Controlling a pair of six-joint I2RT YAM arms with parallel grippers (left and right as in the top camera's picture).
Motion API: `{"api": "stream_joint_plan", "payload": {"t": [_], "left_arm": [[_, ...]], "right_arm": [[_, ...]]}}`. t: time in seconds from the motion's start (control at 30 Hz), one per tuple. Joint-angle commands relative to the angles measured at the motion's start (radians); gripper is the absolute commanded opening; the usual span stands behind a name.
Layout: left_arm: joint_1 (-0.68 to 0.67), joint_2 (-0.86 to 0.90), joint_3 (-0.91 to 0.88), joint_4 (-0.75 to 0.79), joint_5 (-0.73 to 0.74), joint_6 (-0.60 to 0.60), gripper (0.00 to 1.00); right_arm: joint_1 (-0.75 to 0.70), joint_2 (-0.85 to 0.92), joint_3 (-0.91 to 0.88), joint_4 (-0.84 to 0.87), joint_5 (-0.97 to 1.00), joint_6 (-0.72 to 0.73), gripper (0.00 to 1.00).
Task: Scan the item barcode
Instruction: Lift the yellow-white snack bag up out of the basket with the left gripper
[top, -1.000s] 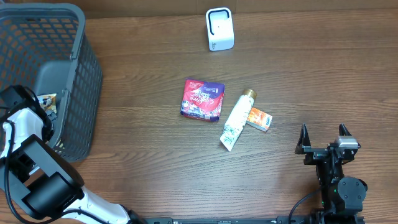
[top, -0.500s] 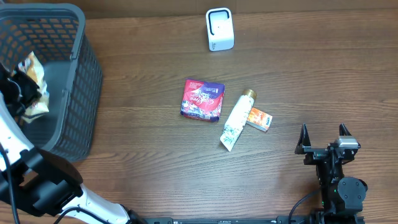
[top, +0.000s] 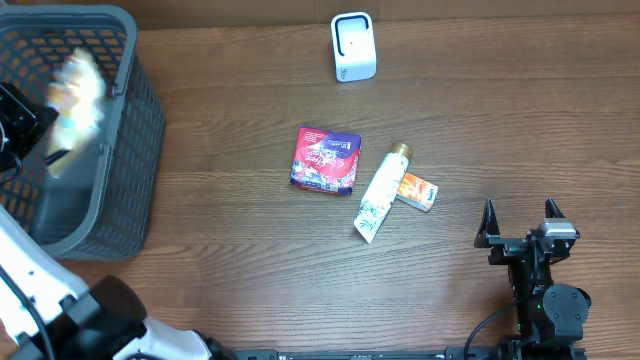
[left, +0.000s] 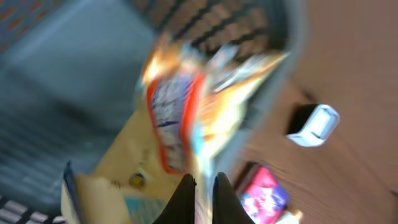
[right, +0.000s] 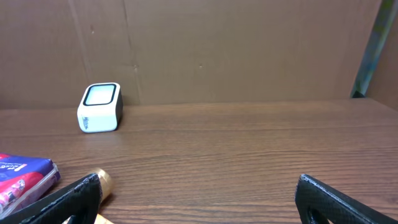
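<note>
Your left pincer (left: 204, 186) is clamped shut on the snack bag (top: 76, 88). The bag is now up over the basket (top: 135, 130) rim, blurred mid-swing. A second ago it sat low inside the basket, and half a second ago it was partway up. So the pick looks done. The blur hides the barcode side. Your right pincer (top: 519, 222) gapes wide and empty, parked near-right on the worktop (top: 250, 260), unmoved. The purple pouch (top: 325, 160), tube (top: 378, 195) and small orange box (top: 417, 191) lie mid-worktop as before, tube touching box.
</note>
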Motion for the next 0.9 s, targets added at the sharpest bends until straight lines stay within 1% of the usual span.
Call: {"api": "stream_joint_plan", "payload": {"t": [0.0,0.1,0.17,0.37,0.4,0.43,0.47,0.5,0.53,0.6,0.63,0.73,0.8,0.87], "left_arm": [[0.005,-0.116,0.033,0.029,0.109,0.053,0.04],[0.005,-0.166,0.033,0.059,0.048,0.051,0.04],[0.005,-0.187,0.033,0.068,-0.043,0.034,0.04],[0.005,-0.177,0.031,0.032,-0.191,0.021,0.04],[0.005,-0.167,0.031,0.031,-0.25,-0.002,0.04],[0.005,-0.16,0.031,0.031,-0.283,-0.016,0.07],[0.005,-0.146,0.031,0.029,-0.314,-0.026,0.17],[0.005,-0.138,0.031,0.027,-0.323,-0.026,0.31],[0.005,-0.109,0.031,0.022,-0.333,-0.026,0.49],[0.005,-0.076,0.031,0.021,-0.333,-0.026,0.53],[0.004,-0.053,0.031,0.023,-0.333,-0.026,0.57],[0.004,0.06,0.031,0.027,-0.346,-0.018,0.81],[0.005,0.108,0.031,0.032,-0.37,-0.018,0.86],[0.001,0.169,0.031,0.032,-0.39,-0.017,0.88]], "right_arm": [[0.005,-0.01,-0.01,0.007,0.005,-0.004,1.0],[0.005,-0.01,-0.01,0.007,0.005,-0.004,1.0],[0.005,-0.01,-0.01,0.007,0.005,-0.004,1.0],[0.005,-0.01,-0.01,0.007,0.005,-0.004,1.0],[0.005,-0.01,-0.01,0.007,0.005,-0.004,1.0],[0.005,-0.01,-0.01,0.007,0.005,-0.004,1.0],[0.005,-0.01,-0.01,0.007,0.005,-0.004,1.0],[0.005,-0.01,-0.01,0.007,0.005,-0.004,1.0],[0.005,-0.01,-0.01,0.007,0.005,-0.004,1.0],[0.005,-0.01,-0.01,0.007,0.005,-0.004,1.0],[0.005,-0.01,-0.01,0.007,0.005,-0.004,1.0],[0.005,-0.01,-0.01,0.007,0.005,-0.004,1.0],[0.005,-0.01,-0.01,0.007,0.005,-0.004,1.0],[0.005,-0.01,-0.01,0.007,0.005,-0.004,1.0]]}}
